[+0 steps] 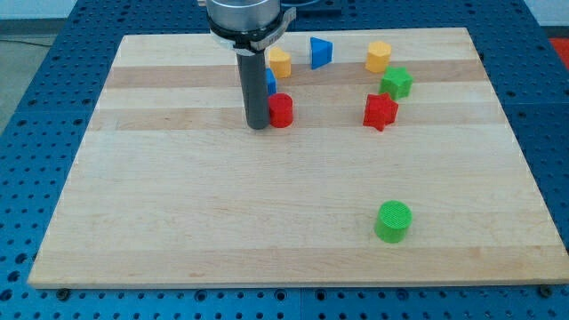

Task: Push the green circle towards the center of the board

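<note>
The green circle (393, 220) sits on the wooden board (178, 196) near the view's bottom right. My tip (258, 126) rests on the board in the upper middle, far to the upper left of the green circle. It stands right beside the left side of a red cylinder (282, 110); whether they touch I cannot tell. A blue block (270, 82) is partly hidden behind the rod.
Near the view's top are a yellow block (280, 61), a blue triangle-like block (321, 52) and a yellow hexagon-like block (379, 56). A green star (396, 83) and a red star (380, 111) lie at the upper right.
</note>
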Tool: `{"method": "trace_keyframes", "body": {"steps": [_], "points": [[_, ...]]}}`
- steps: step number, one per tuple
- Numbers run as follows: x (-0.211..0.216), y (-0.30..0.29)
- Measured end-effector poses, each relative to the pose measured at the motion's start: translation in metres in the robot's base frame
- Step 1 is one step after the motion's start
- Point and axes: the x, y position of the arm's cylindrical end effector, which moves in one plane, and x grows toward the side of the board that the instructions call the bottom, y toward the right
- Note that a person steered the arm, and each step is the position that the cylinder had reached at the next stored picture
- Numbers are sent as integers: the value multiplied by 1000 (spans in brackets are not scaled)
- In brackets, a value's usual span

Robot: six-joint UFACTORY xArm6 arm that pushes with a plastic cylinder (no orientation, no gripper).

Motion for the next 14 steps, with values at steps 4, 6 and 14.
{"method": "trace_keyframes", "body": {"steps": [4, 6, 14], "points": [[114, 208], [216, 208], [100, 86]]}}
